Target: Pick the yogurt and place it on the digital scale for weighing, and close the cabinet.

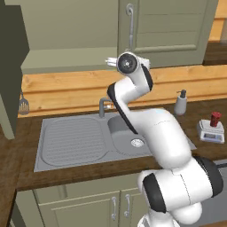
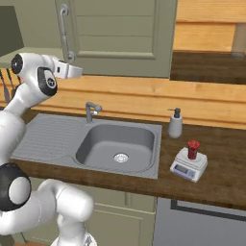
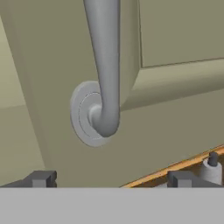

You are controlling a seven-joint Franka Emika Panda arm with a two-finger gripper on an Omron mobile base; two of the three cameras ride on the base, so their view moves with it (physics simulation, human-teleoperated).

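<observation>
The red yogurt [image 1: 215, 119] [image 2: 193, 149] stands upright on the small white digital scale [image 1: 212, 136] [image 2: 185, 168], on the counter right of the sink. My arm is raised to the olive-green cabinet [image 1: 173, 31] [image 2: 120, 33]. My gripper [image 2: 77, 72] [image 3: 111, 179] is open and holds nothing, right in front of the lower end of the door's metal bar handle [image 1: 130, 22] [image 2: 65, 29] [image 3: 105, 65]. The handle's round base sits just above and between my fingertips [image 3: 41, 178]. Whether they touch the door I cannot tell.
A dark door panel [image 1: 11, 71] stands out at the far left, with pale shelf space beside it. A grey soap dispenser [image 1: 180, 104] [image 2: 175, 124] stands behind the scale. The steel sink [image 1: 80, 139] [image 2: 48, 139] and faucet [image 1: 103, 106] [image 2: 91, 110] lie below my arm.
</observation>
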